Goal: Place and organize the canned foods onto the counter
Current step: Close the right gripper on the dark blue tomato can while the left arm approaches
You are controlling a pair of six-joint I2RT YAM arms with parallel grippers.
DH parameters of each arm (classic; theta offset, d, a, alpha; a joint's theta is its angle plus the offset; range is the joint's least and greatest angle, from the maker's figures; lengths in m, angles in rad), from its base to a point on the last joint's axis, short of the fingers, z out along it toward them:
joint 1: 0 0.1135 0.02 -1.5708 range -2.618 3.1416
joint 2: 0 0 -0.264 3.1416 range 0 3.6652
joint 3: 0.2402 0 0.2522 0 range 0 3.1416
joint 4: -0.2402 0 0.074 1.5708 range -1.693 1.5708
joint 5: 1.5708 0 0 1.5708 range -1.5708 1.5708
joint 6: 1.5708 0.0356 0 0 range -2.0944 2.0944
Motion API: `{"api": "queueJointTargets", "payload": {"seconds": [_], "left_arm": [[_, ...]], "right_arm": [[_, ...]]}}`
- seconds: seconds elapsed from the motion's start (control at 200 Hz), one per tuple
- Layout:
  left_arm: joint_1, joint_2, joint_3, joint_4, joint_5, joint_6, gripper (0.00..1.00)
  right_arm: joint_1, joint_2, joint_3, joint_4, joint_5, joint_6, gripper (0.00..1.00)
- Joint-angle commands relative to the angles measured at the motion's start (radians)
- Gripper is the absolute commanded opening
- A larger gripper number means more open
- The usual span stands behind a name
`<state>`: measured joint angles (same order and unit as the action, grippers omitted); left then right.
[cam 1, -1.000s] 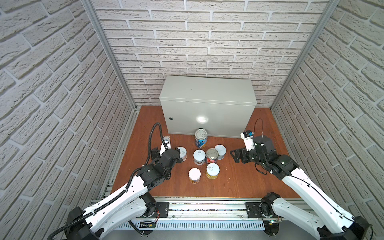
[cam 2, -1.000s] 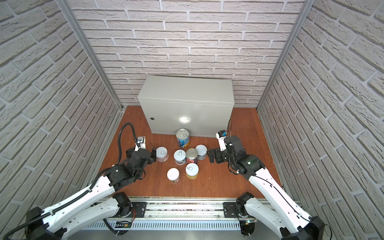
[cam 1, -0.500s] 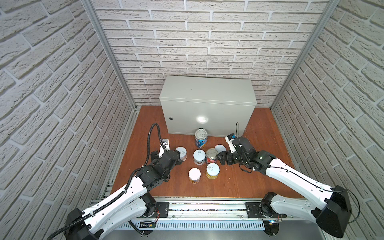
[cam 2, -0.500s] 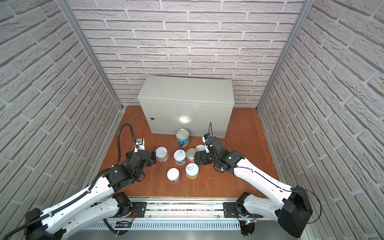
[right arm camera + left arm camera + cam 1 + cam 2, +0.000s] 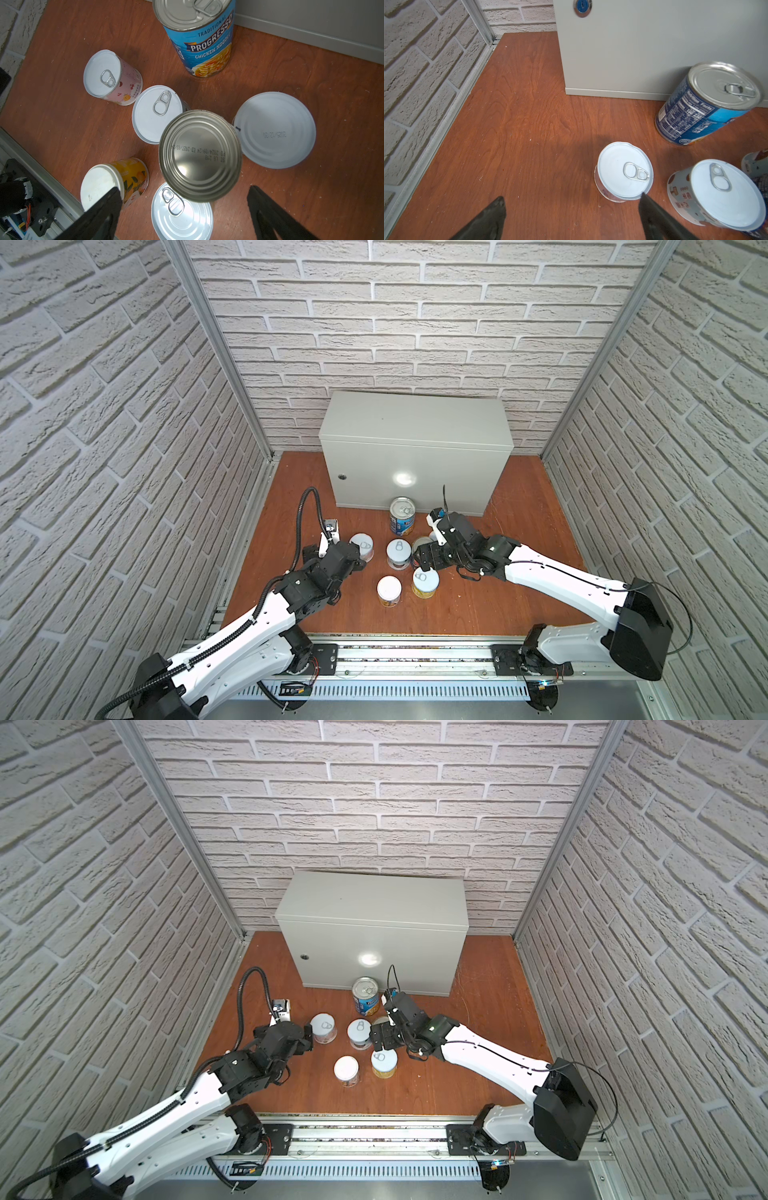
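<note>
Nearest me is the rail (image 5: pixel 415 655), and then the wooden floor (image 5: pixel 519 593) with all the action on it. The left gripper (image 5: pixel 572 196) is low over the boards, spread wide and empty. One finger (image 5: pixel 654 216) ends right at the rim of the pink-labelled can (image 5: pixel 625 172); whether it's touching or just shy, I can't tell. The right gripper (image 5: pixel 184 189) is spread wide too, poised at the tall silver-topped can (image 5: pixel 200 155). There's a gap showing on each side, so nothing is pinched.

The closest tins are the plain-lidded yellow can (image 5: pixel 389 588) and the ring-pull yellow can (image 5: pixel 425 578), standing side by side. Behind them comes a row: the pink one, the white-lidded can (image 5: pixel 399 549), the tall silver one, then the pale can (image 5: pixel 276 129) with its date stamp facing up. Further back, the blue Progresso can (image 5: pixel 402 516) stands upright just in front of the counter (image 5: pixel 415 423). The counter itself sits against the brick wall (image 5: pixel 415 323). Every can is down on the floor.
</note>
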<state>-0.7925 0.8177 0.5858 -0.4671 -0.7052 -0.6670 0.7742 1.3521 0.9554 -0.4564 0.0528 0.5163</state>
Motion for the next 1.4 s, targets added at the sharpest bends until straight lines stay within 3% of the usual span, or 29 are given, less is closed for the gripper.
{"api": "queueJointTargets", "payload": {"seconds": [0.0, 0.81, 1.165, 1.395], "left_arm": [[0.001, -0.016, -0.015, -0.002, -0.008, -0.007, 0.98], [0.005, 0.088, 0.031, 0.025, 0.022, 0.03, 0.99], [0.006, 0.124, 0.029, 0.057, 0.049, 0.04, 0.98], [0.007, 0.127, 0.028, 0.058, 0.049, 0.048, 0.99]], "right_arm": [[0.013, 0.036, 0.034, 0.002, 0.068, -0.006, 0.96], [0.017, 0.21, 0.143, -0.059, 0.137, -0.001, 0.83], [0.017, 0.214, 0.152, -0.076, 0.138, 0.016, 0.6], [0.017, 0.214, 0.173, -0.083, 0.134, 0.036, 0.55]]}}
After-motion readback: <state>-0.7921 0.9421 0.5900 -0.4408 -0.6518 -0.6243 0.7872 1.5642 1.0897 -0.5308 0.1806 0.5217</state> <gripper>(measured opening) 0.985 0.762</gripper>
